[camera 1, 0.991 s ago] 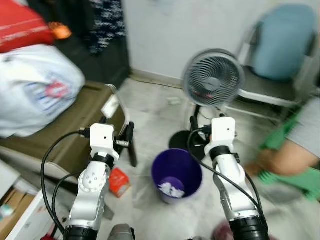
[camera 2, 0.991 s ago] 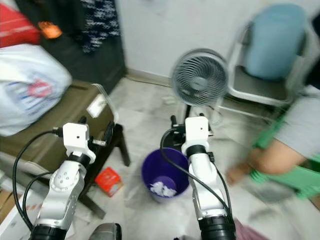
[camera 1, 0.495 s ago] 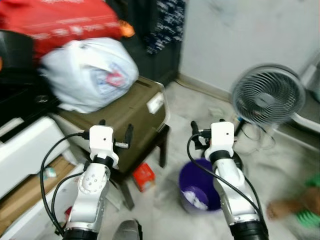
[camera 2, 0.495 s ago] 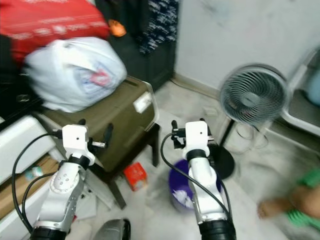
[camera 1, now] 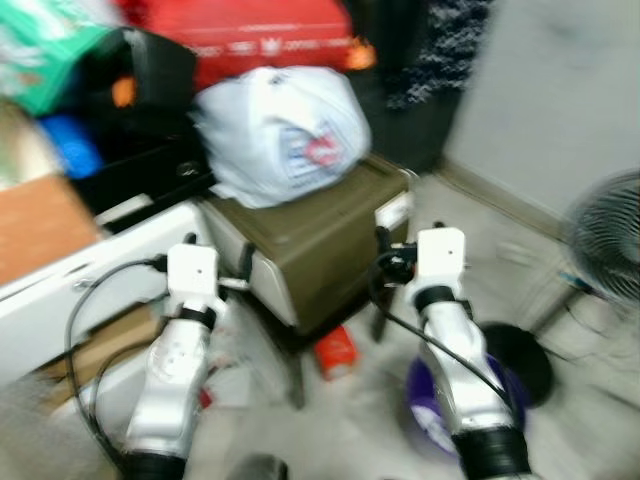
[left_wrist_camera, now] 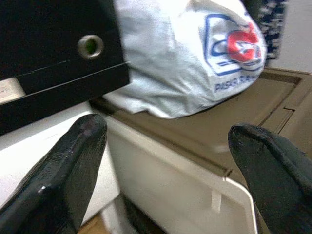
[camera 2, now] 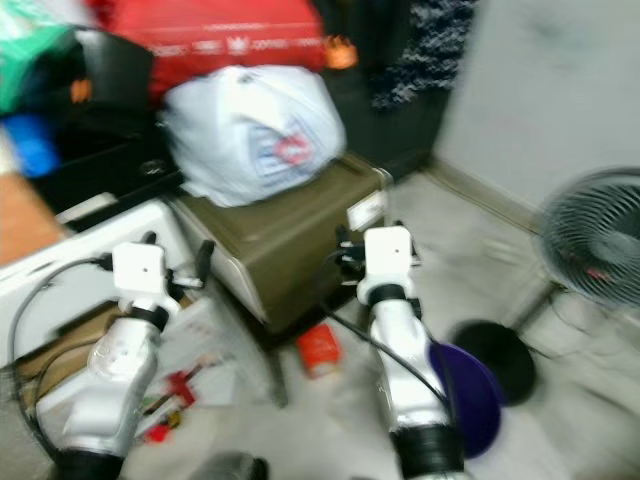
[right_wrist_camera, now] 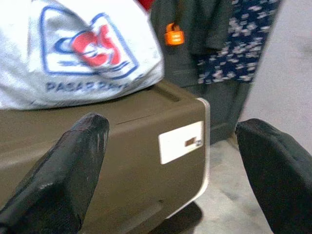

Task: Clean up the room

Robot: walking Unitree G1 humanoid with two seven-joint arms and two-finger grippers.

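While both arms reach forward, a brown storage box (camera 1: 320, 250) stands ahead with a white plastic bag (camera 1: 280, 130) on its lid. Near right, a purple bin (camera 2: 470, 395) sits on the floor; a red carton (camera 1: 337, 352) lies under the box. Left gripper (left_wrist_camera: 165, 161) and right gripper (right_wrist_camera: 170, 161) are spread wide, holding nothing.

white plastic bag (camera 1: 282, 130) on brown box (camera 1: 320, 240), fan (camera 2: 592, 240) nearby

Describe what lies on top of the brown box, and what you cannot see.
A white bag with a red and blue logo lies on the brown box. The bag's contents and the lid beneath it are hidden.
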